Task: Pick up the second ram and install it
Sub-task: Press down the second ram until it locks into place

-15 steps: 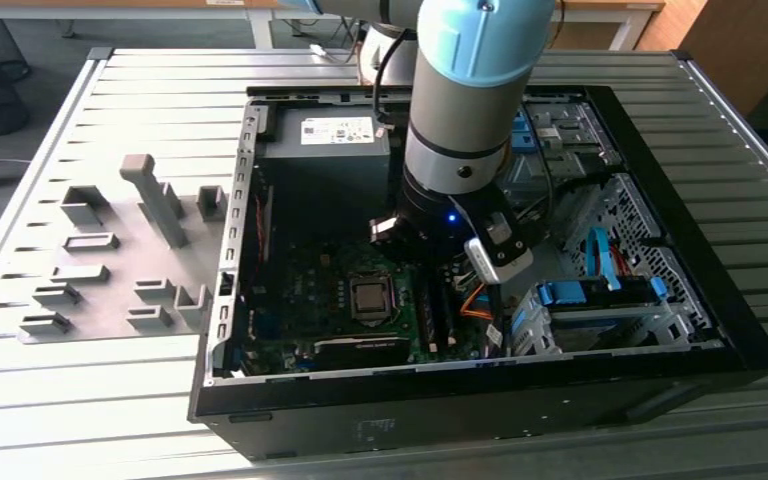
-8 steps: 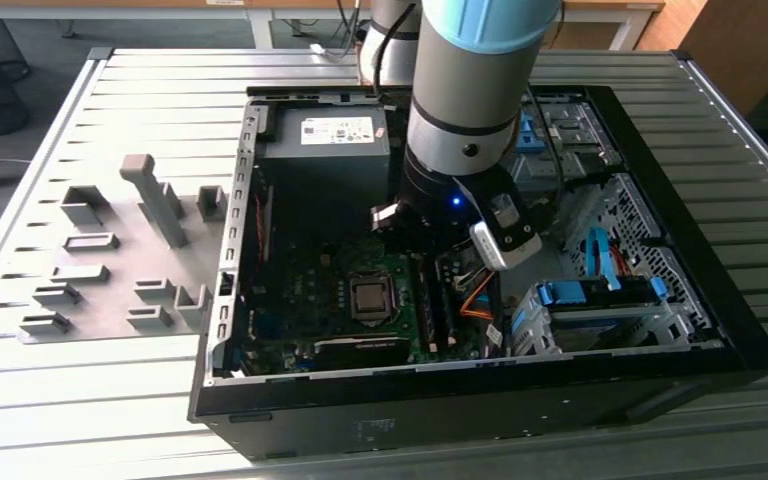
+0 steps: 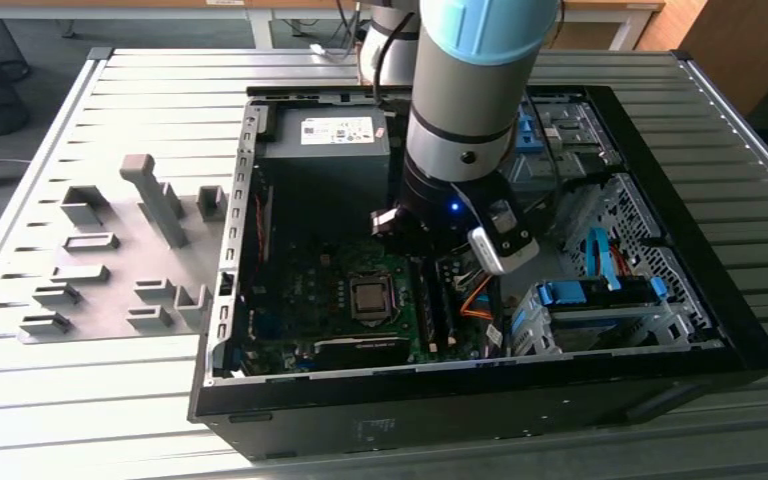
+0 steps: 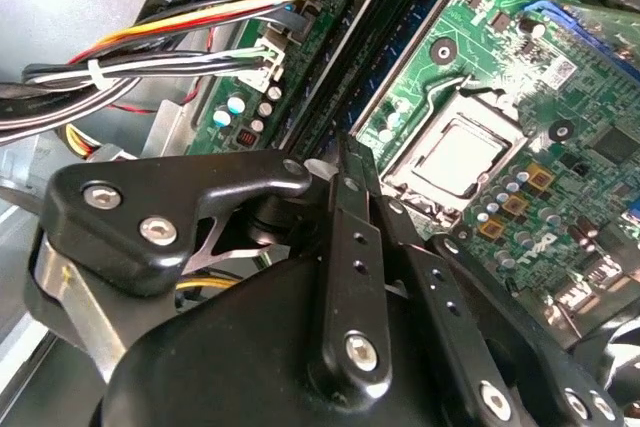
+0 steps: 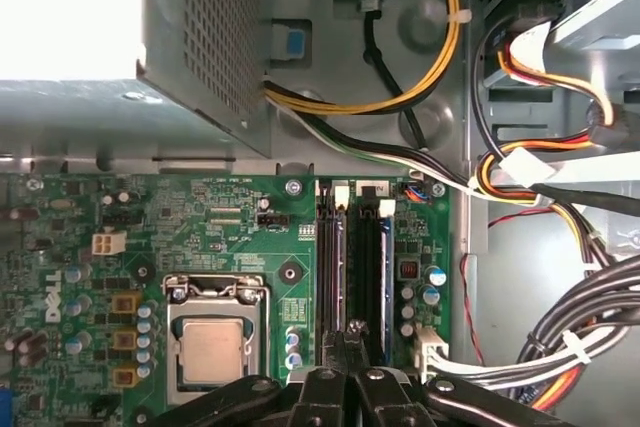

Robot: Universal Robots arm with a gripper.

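Black computer case [image 3: 704,350], motherboard [image 5: 230,237] inside, jaws closed over memory slots [image 5: 352,267].

An open computer case [image 3: 704,330] lies on the worktop [image 3: 157,90], with a tray of holder blocks [image 3: 117,270] beside it on the exterior view's left. Inside the case, the motherboard [image 3: 297,320] lies on the floor, the processor socket [image 3: 372,297] at its middle. The memory slots [image 5: 355,267] run just beside the socket, and the tool [image 5: 350,347] sits directly over them. Cable bundles [image 5: 560,337] lie on the slots' far side from the socket.
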